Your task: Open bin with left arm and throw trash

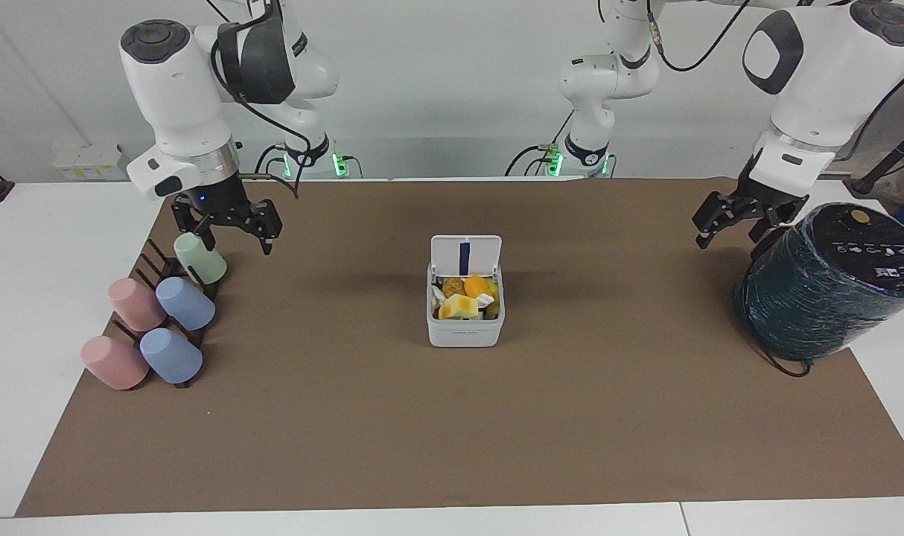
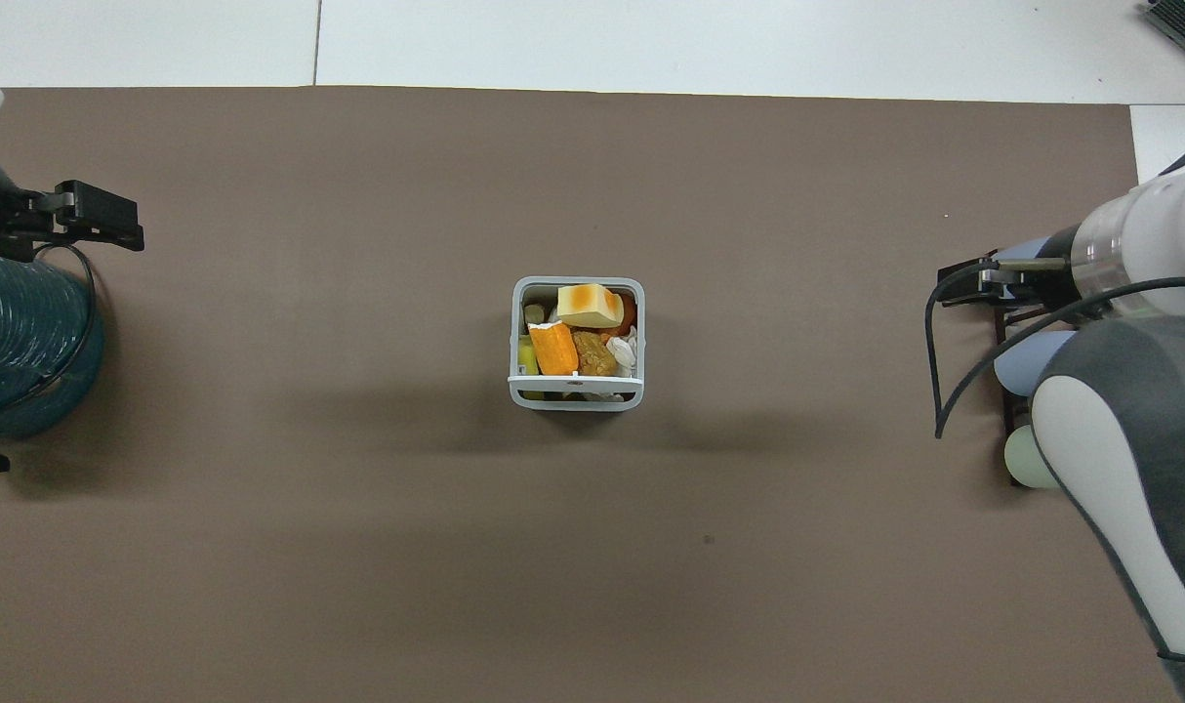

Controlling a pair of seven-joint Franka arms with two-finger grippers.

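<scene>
The small white-grey bin (image 1: 465,331) stands mid-table with its lid (image 1: 465,254) raised upright on the side nearer the robots. It also shows in the overhead view (image 2: 512,337). Inside lie the trash pieces: a pale yellow wedge (image 2: 589,305), an orange stub (image 2: 553,349) and a brown lump (image 2: 593,353). My right gripper (image 1: 232,240) hangs open and empty over the cup rack, well away from the bin. My left gripper (image 1: 726,232) hangs open and empty beside the dark-green cylinder, and it waits there.
A big dark-green wrapped cylinder (image 1: 832,290) stands at the left arm's end of the table. A dark rack holds pastel cups at the right arm's end: green (image 1: 199,257), pink (image 1: 135,304) and blue (image 1: 186,303) among them. A brown mat (image 1: 452,432) covers the table.
</scene>
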